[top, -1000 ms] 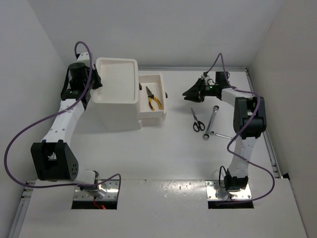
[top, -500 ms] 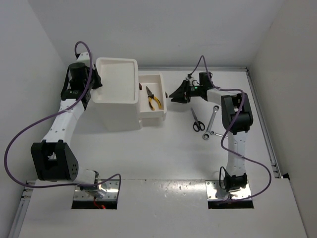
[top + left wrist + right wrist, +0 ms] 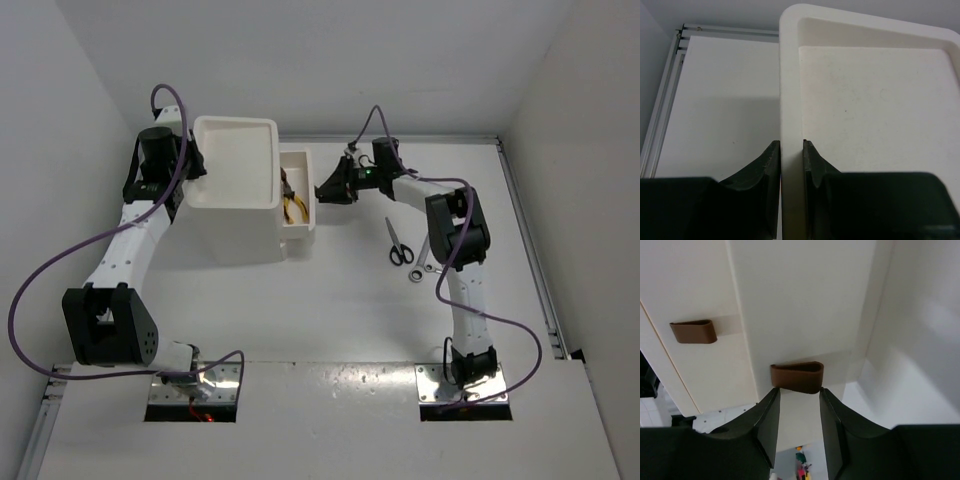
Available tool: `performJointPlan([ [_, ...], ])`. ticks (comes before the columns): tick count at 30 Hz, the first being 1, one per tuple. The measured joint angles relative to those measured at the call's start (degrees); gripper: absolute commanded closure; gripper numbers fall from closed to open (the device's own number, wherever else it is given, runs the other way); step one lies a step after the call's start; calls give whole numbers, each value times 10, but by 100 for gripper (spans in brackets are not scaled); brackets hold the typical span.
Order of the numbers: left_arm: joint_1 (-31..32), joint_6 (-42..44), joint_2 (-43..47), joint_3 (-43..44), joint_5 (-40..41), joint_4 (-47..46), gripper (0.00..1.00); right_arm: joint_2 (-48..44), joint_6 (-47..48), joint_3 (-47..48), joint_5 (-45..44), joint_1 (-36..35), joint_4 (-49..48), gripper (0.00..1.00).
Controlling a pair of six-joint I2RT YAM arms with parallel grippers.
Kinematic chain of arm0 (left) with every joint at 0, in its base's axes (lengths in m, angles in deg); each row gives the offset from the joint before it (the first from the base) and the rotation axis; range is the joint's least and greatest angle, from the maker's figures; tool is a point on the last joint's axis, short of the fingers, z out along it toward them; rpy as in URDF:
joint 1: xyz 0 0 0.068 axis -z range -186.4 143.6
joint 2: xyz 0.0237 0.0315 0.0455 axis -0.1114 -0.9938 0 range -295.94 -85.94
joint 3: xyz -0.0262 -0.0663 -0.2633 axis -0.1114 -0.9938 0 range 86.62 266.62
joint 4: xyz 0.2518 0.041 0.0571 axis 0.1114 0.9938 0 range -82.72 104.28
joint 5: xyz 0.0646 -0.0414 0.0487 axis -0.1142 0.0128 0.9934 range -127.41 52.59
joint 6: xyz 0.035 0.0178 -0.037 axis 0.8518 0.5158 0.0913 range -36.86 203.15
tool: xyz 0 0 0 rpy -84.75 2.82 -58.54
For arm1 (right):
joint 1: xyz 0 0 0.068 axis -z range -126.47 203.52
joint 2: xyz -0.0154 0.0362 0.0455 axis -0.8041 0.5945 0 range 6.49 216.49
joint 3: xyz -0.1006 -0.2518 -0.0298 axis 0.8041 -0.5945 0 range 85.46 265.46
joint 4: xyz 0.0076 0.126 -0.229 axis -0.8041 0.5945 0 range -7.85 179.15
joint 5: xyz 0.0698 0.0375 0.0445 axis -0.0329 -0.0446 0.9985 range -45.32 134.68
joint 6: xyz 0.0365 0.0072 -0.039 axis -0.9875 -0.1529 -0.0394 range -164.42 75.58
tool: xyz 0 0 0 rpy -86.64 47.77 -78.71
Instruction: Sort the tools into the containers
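From above, the box (image 3: pixel 240 235) stands near the far left corner of the desk (image 3: pixel 350 300). The tray (image 3: pixel 236 127) is on top of it. The left gripper (image 3: pixel 197 165) is at the tray's left rim. A drawer (image 3: pixel 297 156) sticks out a little from the right side of the box. The yellow pliers (image 3: pixel 294 207) lie inside it, partly hidden under the tray. The right gripper (image 3: pixel 322 190) is right at the front of the drawer. The scissors (image 3: pixel 399 243) lie flat on the desk, out toward the right edge and well apart from the box. A wrench (image 3: pixel 418 270) lies just beside the scissors, and the right arm hides part of it.

From the left wrist, the left gripper (image 3: pixel 791 145) has one finger on each side of the tray's (image 3: pixel 790 50) left rim. Its jaws are squeezed tight on that rim. The desk (image 3: pixel 725 100) shows on the left.

From the right wrist, the right gripper (image 3: pixel 799 390) points at the white front of the drawer (image 3: pixel 805 305). Its jaws are apart and hold nothing. The brown handle (image 3: pixel 796 376) sits right at the two fingertips and is wider than the gap between them. A second handle (image 3: pixel 692 331) is off to the left on another drawer.
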Motion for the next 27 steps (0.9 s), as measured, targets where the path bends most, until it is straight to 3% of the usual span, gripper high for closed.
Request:
performJointPlan([
  [13, 1, 1, 2, -5, -1, -7, 100, 69, -45, 84, 12, -75, -48, 62],
  [27, 1, 3, -2, -7, -2, -11, 100, 79, -134, 45, 53, -78, -170, 54],
])
